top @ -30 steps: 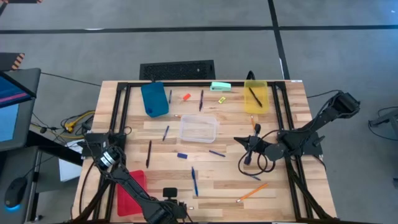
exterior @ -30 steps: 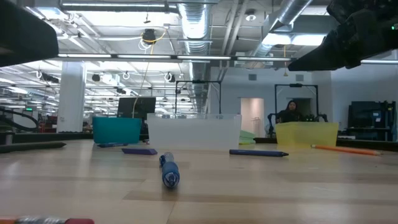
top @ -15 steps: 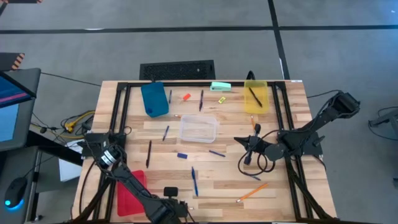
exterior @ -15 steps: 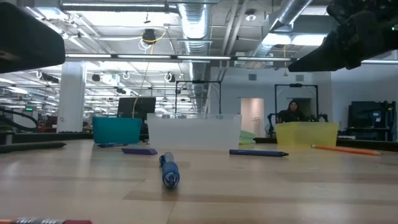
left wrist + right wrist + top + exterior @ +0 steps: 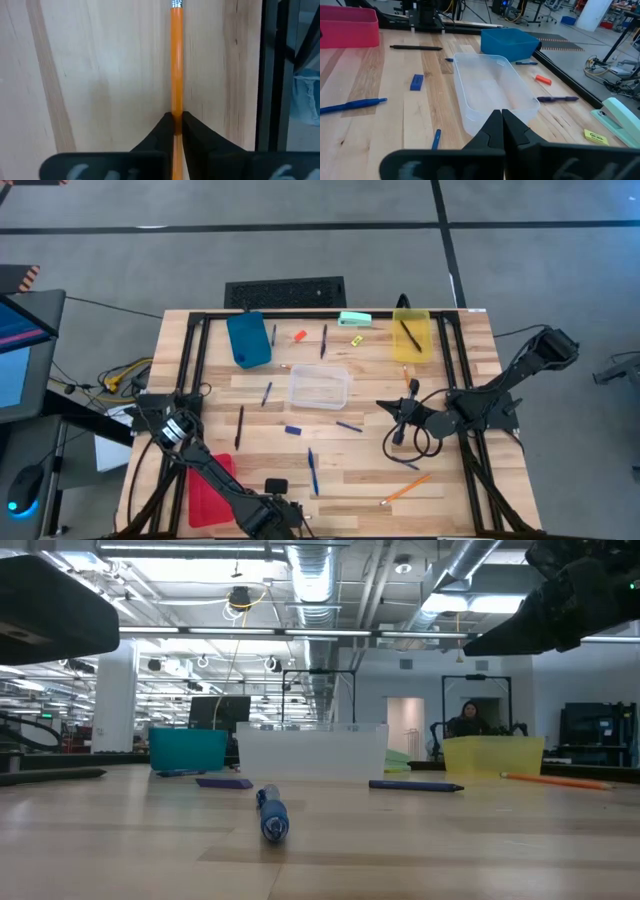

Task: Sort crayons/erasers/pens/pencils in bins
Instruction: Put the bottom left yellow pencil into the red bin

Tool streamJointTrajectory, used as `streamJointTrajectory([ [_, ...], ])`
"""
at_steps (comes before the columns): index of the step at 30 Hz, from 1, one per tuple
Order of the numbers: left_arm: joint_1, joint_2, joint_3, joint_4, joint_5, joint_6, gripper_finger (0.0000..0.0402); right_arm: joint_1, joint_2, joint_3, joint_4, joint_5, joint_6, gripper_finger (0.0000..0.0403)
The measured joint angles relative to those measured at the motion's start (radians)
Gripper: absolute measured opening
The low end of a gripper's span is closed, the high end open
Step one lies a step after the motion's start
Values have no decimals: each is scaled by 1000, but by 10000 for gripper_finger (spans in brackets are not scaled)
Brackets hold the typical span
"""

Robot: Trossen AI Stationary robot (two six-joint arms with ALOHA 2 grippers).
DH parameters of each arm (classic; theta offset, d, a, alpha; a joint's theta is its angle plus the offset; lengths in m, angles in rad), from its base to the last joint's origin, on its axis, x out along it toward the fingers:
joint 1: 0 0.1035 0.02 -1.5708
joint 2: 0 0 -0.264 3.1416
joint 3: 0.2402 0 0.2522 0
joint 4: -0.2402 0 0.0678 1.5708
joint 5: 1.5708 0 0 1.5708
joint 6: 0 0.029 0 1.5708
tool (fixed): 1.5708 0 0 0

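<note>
No legible text, label, brand or number is being shown in any view; pale marks on the left gripper (image 5: 175, 125) housing are blurred and cannot be read, dark marks on the yellow eraser (image 5: 593, 135) are too small to be made out, and a green sign (image 5: 47, 715) far back in the room is unreadable

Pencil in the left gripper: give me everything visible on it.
The pencil is a thin orange stick, wood by its look, with a silver metal ferrule at its far end; neither eraser nor tip shows. It lies flat along the grain of the pale wooden table, close to the black frame rail. The left gripper is shut on it, its dark fingers pinching the shaft from both sides.
</note>
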Motion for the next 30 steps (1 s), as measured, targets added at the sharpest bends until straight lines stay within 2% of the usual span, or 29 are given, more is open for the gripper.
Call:
streamJointTrajectory([
  [14,26,-24,-6,-104,-56,25,5,0,0,0,-4,-3,0,1],
  [21,26,-25,33,-203,-66,26,4,0,0,0,-4,-3,0,1],
  [30,26,-28,126,-354,-140,34,3,0,0,0,-4,-3,0,1],
])
